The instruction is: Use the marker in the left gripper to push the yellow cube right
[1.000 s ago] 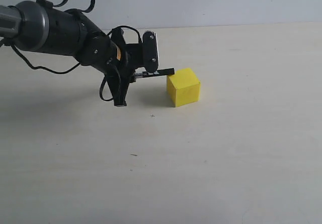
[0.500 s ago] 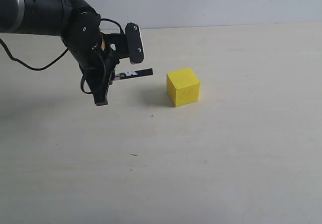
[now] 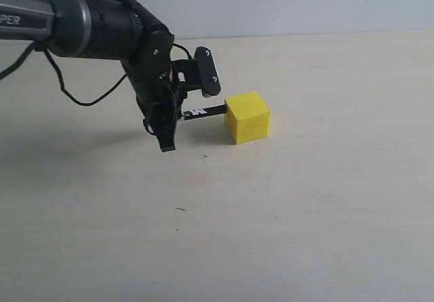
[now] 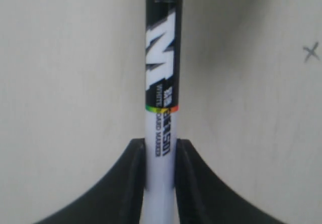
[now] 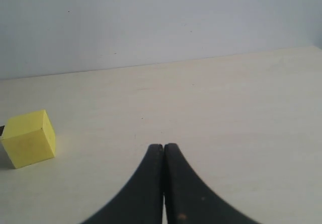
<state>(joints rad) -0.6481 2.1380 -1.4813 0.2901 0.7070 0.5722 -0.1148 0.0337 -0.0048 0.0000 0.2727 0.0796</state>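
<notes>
The yellow cube [image 3: 247, 117] rests on the pale table, a little right of centre in the exterior view, and shows again at the edge of the right wrist view [image 5: 29, 138]. My left gripper [image 3: 178, 114] is shut on the marker [image 3: 203, 110], which points right with its black tip at or touching the cube's left face. In the left wrist view the white barrel and black printed section of the marker [image 4: 162, 83] run out from between the two black fingers [image 4: 130, 183]. The right gripper [image 5: 163, 147] is shut on nothing and stays out of the exterior view.
The beige table [image 3: 305, 207] stretches to a grey wall [image 3: 305, 3] at the back. A small x mark [image 3: 205, 157] sits on the tabletop just in front of the cube, seen also as the x mark [image 4: 311, 52]. The left arm's black cables loop above its wrist.
The left gripper pulled back to the left with the marker, then came right and lower again, bringing the marker tip back to the cube's left face. The cube has not visibly shifted.
</notes>
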